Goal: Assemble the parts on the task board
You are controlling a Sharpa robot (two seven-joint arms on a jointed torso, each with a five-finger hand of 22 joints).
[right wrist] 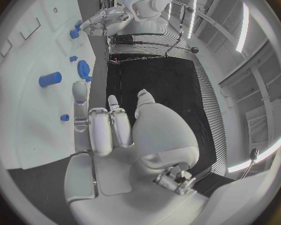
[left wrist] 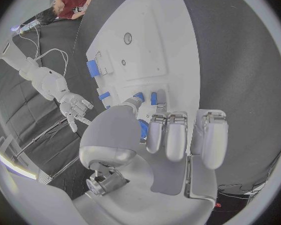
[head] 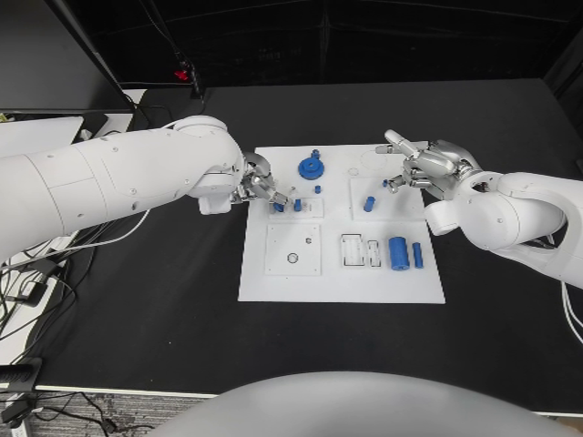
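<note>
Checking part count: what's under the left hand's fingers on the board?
Under the left hand, two small blue parts show on the task board. Anything beneath the fingers themselves is covered.

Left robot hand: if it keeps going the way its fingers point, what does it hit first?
Probably the small blue parts just ahead of the left robot hand on the task board; depth is unclear.

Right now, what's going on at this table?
A two-armed robot is working over the white task board on a black table. Its left hand is down at the board's upper left, fingertips at two small blue parts standing there; whether it grips one is not clear. The right hand hovers over the board's upper right, apparently holding nothing. A round blue part, a blue peg and a large blue cylinder sit on the board untouched.
</note>
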